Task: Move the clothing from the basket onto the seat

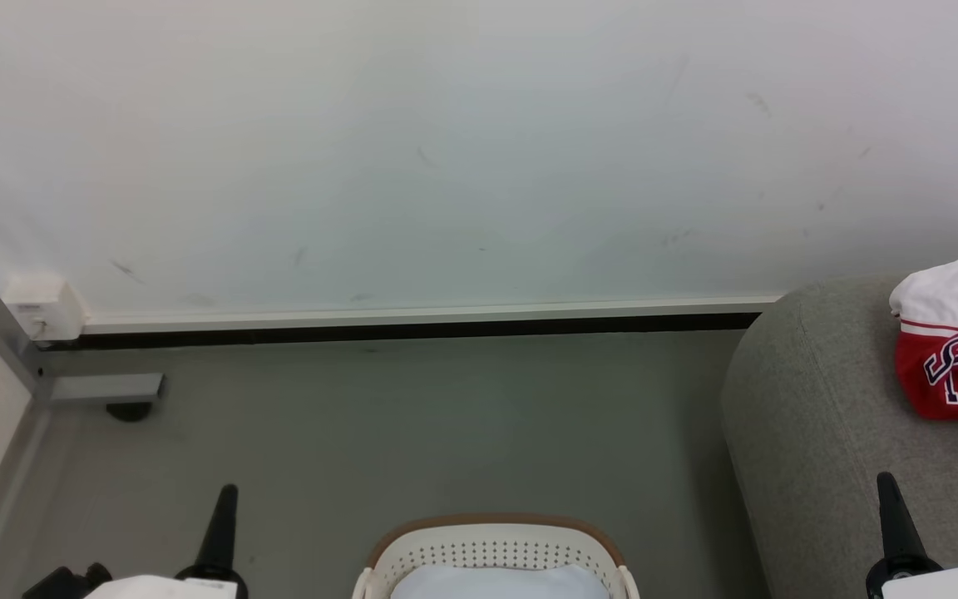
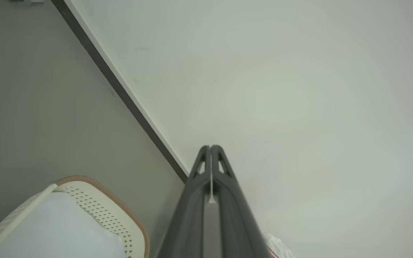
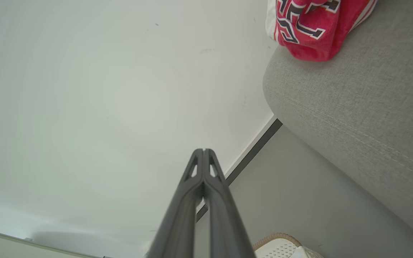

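Observation:
The cream basket (image 1: 491,545) with its tan rim stands on the floor at the bottom centre, a pale white garment (image 1: 500,582) lying inside it. On the grey seat (image 1: 812,433) at the right rests a red jersey (image 1: 957,366) with navy-and-white lettering and a white part on top. My left gripper (image 1: 225,497) stands shut and empty to the left of the basket. My right gripper (image 1: 888,487) is shut and empty over the seat's front. The left wrist view shows the left gripper (image 2: 210,147) beside the basket (image 2: 120,215); the right wrist view shows the right gripper (image 3: 203,150), the jersey (image 3: 310,32) and the seat (image 3: 353,107).
A white wall (image 1: 446,150) with a dark baseboard (image 1: 412,330) runs across the back. A grey metal frame with a foot (image 1: 109,391) and a small white box (image 1: 45,306) sit at the left. Bare grey floor (image 1: 412,433) lies between basket and wall.

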You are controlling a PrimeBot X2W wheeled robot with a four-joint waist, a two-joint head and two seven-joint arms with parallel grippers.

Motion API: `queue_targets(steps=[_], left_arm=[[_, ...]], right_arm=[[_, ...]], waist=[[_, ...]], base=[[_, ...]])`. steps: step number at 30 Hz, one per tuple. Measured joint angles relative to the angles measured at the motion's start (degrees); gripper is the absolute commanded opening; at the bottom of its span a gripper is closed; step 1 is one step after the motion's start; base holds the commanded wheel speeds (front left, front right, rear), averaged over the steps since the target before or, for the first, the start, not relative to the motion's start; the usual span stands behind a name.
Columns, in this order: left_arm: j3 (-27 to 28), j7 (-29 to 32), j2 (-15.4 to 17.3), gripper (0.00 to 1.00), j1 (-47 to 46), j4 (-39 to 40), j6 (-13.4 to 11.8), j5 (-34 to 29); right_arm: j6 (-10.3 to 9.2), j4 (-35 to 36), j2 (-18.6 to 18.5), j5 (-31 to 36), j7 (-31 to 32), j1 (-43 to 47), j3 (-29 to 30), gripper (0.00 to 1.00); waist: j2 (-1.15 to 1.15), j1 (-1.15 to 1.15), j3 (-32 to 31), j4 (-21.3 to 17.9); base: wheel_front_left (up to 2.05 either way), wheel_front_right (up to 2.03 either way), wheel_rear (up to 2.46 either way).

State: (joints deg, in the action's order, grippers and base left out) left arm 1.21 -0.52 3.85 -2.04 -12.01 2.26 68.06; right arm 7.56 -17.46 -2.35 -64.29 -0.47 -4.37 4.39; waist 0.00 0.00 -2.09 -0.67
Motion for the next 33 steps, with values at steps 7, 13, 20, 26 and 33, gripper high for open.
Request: queue_targets(steps=[7,13,20,26,33], left_arm=[[0.69,1.00,-0.14,0.00,-0.47,0.19,0.29,3.47],[1.44,1.96,-0.23,0.00,-1.00,0.42,0.49,6.04],[2.11,2.74,-0.44,0.00,-1.50,0.63,0.74,9.27],[2.63,3.50,-0.55,0.00,-1.77,0.75,0.82,12.11],[3.38,4.32,-0.68,0.00,-2.30,0.91,1.10,14.93]], right_arm=[[0.00,0.45,-0.10,-4.03,1.02,-0.23,0.25,0.00],[0.00,0.71,-0.21,-7.45,1.91,-0.43,0.52,0.00],[0.00,0.99,-0.33,-11.13,2.70,-1.03,0.74,0.00],[0.00,1.22,-0.46,-14.21,3.44,-1.35,0.93,0.00],[0.00,1.56,-0.58,-17.56,4.09,-1.48,1.10,0.00]], waist=[[0.00,0.00,0.24,0.08],[0.00,0.00,0.44,0.15],[0.00,0.00,0.68,0.22],[0.00,0.00,0.88,0.29],[0.00,0.00,1.11,0.36]], base=[[0.00,0.00,0.00],[0.00,0.00,0.00],[0.00,0.00,0.00],[0.00,0.00,0.00],[0.00,0.00,0.00]])
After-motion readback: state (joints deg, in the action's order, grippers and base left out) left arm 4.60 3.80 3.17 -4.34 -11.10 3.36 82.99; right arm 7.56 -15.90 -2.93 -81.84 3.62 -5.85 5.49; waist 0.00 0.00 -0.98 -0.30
